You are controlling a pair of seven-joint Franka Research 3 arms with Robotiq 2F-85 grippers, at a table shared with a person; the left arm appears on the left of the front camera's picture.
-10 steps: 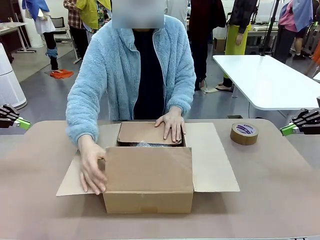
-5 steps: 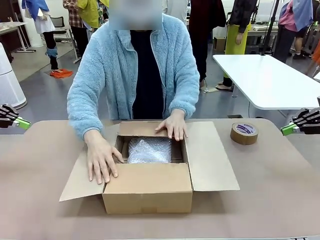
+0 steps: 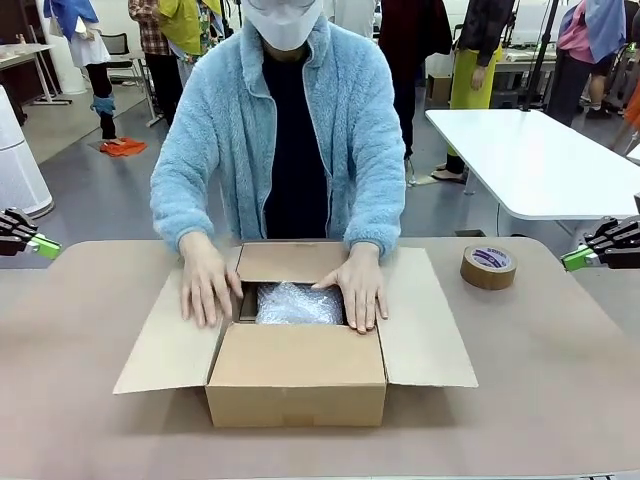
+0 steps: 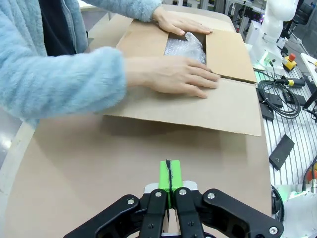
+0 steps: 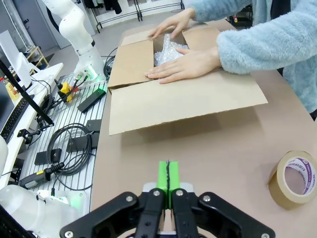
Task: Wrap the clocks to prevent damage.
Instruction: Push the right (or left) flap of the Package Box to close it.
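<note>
Bubble-wrapped clocks (image 3: 298, 303) inside open cardboard box (image 3: 296, 385) mid-tabletop (image 3: 540, 350), person's hands (image 3: 205, 287) resting on its flaps, left claw (image 3: 47, 247) and right claw (image 3: 571, 260) closed tight, empty, at opposite edges.

Behind my brown table (image 3: 560, 400) I see a grey floor (image 3: 90, 200) under even light, with a white table (image 3: 530, 160) at the far right. Something orange (image 3: 123, 147) lies on the floor at left, near a chair (image 3: 120, 45). People (image 3: 400, 70) stand farther back.
</note>
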